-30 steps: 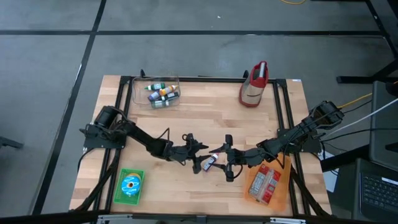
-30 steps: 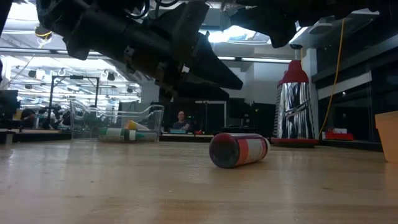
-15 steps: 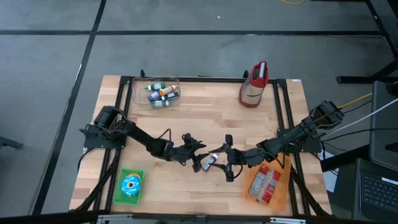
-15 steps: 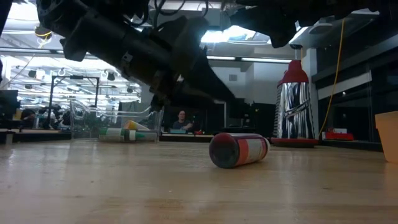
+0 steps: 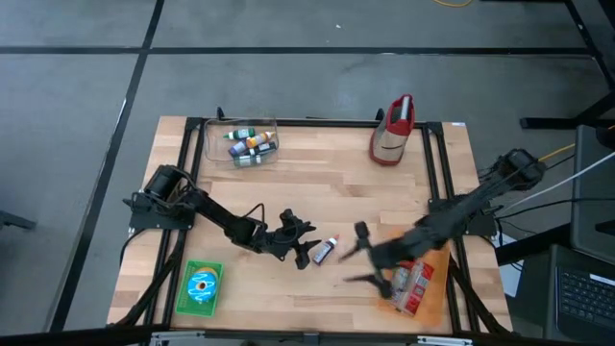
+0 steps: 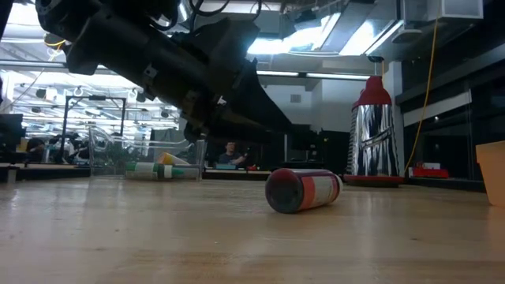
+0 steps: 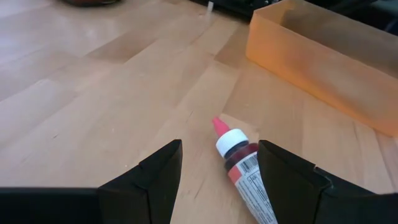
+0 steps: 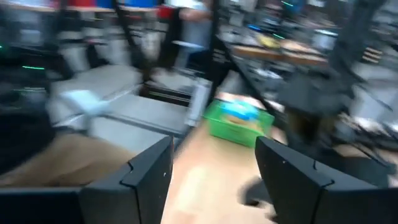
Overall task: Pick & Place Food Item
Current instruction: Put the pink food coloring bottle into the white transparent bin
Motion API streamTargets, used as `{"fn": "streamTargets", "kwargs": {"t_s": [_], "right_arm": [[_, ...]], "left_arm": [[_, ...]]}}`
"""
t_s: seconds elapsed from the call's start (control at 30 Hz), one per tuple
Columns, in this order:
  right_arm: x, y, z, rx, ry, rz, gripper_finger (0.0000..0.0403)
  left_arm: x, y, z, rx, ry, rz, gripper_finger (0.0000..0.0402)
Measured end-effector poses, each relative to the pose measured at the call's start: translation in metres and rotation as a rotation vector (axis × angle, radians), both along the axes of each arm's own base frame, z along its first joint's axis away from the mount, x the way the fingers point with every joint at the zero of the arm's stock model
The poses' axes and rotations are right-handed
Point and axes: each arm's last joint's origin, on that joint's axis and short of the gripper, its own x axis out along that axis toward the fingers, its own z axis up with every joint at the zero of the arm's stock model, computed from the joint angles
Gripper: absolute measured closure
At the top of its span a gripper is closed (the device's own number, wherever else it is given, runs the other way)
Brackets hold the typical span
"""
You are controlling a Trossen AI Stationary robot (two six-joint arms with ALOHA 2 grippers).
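The small red-filled bottle point(image 5: 324, 252) with a white cap lies on its side on the bare wooden table point(image 5: 317, 173), just below centre, so the pick is not yet done. The left gripper point(image 5: 300, 242) sits at the bottle's nine o'clock, fingers spread either side of it in the wrist view, holding nothing. The right gripper point(image 5: 363, 255), open and empty, hangs at its three o'clock, beside the orange tray point(image 5: 434, 298). Grasp, carry and placing all remain.

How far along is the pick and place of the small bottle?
Done: nothing visibly placed; the small bottle lies on the table. In hand: the open left gripper sits beside it; the open right gripper holds nothing. Left: grasping, lifting and placing it.
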Motion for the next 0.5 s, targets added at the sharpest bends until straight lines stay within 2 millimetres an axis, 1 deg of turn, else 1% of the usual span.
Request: {"fn": "streamTargets", "kwargs": {"t_s": [0.1, 0.17, 0.23, 0.37, 0.4, 0.5], "right_arm": [[-0.022, 0.005, 0.017, -0.013, -0.009, 0.107, 0.0173], [-0.034, 0.008, 0.026, -0.002, -0.026, 0.144, 0.0173], [-0.046, 0.006, 0.035, 0.006, -0.026, 0.164, 0.0172], [-0.068, -0.006, 0.055, 0.051, -0.047, 0.156, 0.0172], [-0.072, -0.01, 0.057, 0.059, -0.059, 0.137, 0.0172], [-0.089, -0.028, 0.055, 0.092, -0.098, 0.105, 0.0172]], "left_arm": [[0.0, 0.0, 0.0, -0.003, 0.0, -0.005, 0.0198], [0.0, 0.0, 0.0, -0.005, -0.003, -0.006, 0.0198], [0.0, 0.0, 0.001, -0.007, -0.009, -0.007, 0.0198], [0.001, -0.001, 0.002, -0.012, -0.02, -0.007, 0.0198], [0.001, -0.001, 0.002, -0.012, -0.02, -0.008, 0.0198], [0.001, -0.001, 0.002, -0.013, -0.019, -0.012, 0.0198]]}}
